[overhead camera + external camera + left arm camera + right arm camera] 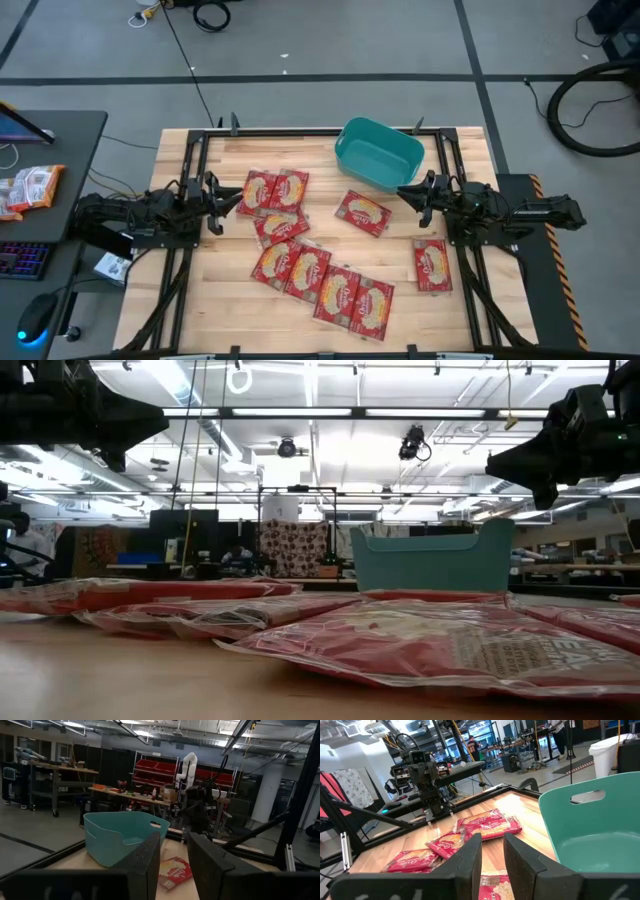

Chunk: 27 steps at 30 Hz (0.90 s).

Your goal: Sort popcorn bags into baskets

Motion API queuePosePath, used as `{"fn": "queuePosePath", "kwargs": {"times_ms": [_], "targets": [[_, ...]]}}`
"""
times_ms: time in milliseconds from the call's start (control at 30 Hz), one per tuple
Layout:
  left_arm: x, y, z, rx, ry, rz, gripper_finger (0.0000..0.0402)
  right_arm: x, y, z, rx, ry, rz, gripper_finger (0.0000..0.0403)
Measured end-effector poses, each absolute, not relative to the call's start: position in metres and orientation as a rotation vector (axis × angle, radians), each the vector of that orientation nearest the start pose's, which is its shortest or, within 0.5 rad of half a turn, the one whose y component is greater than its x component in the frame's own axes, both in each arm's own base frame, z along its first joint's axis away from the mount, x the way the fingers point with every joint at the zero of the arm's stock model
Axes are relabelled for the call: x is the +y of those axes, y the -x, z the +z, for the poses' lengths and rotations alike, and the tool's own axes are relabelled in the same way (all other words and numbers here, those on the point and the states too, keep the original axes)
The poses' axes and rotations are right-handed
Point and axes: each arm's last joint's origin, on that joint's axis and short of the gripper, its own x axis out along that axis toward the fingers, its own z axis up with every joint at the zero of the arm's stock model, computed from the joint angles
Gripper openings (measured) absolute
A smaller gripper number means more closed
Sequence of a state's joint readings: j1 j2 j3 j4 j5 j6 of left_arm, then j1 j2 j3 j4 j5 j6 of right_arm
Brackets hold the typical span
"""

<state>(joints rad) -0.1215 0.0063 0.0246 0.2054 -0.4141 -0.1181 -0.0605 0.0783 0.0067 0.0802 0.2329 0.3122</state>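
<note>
Several red popcorn bags lie flat on the wooden table: a pair (pixel 273 190) near my left gripper, one (pixel 362 212) in the middle, one (pixel 432 264) at the right, and a row (pixel 325 285) toward the near edge. The empty teal basket (pixel 378 153) stands on its base at the far side, right of centre. My left gripper (pixel 240 195) hovers level above the table's left side, open and empty. Opposite it, my right gripper (pixel 403 192) hovers level just near of the basket, open and empty. In the wrist views the gaps between the left gripper's fingers (pixel 172 865) and the right gripper's fingers (pixel 491 857) hold nothing.
A black metal frame (pixel 190 150) runs around the tabletop. A dark side desk at the left carries orange-and-white snack packets (pixel 30 187), a keyboard and a mouse. Bare wood lies between the basket and the middle bag.
</note>
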Motion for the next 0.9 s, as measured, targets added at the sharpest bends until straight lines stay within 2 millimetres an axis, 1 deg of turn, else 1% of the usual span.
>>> {"fn": "queuePosePath", "kwargs": {"times_ms": [100, 233, 400, 467, 533, 633, 800, 900], "targets": [[0.000, -0.092, 0.193, -0.259, 0.193, 0.275, 0.0103, -0.013, -0.101, 0.167, -0.055, -0.311, -0.290, 0.0086], [0.001, -0.088, 0.205, -0.396, 0.236, 0.272, 0.0103, -0.013, -0.101, 0.167, -0.055, -0.310, -0.290, 0.0086], [0.001, -0.087, 0.207, -0.422, 0.251, 0.268, 0.0103, -0.013, -0.101, 0.167, -0.054, -0.310, -0.290, 0.0086], [0.000, -0.087, 0.207, -0.416, 0.260, 0.234, 0.0103, -0.013, -0.101, 0.167, -0.055, -0.310, -0.290, 0.0086], [-0.002, -0.088, 0.207, -0.406, 0.261, 0.145, 0.0103, -0.013, -0.101, 0.167, -0.055, -0.310, -0.290, 0.0086], [-0.004, -0.091, 0.206, -0.351, 0.314, 0.074, 0.0103, -0.013, -0.101, 0.167, -0.054, -0.310, -0.289, 0.0086], [-0.006, -0.098, 0.197, -0.119, 0.411, 0.076, 0.0103, -0.013, -0.101, 0.169, -0.071, -0.312, -0.289, 0.0086], [-0.006, -0.103, 0.190, 0.004, 0.427, 0.098, 0.0103, -0.013, -0.101, 0.172, -0.107, -0.315, -0.286, 0.0086]]}}
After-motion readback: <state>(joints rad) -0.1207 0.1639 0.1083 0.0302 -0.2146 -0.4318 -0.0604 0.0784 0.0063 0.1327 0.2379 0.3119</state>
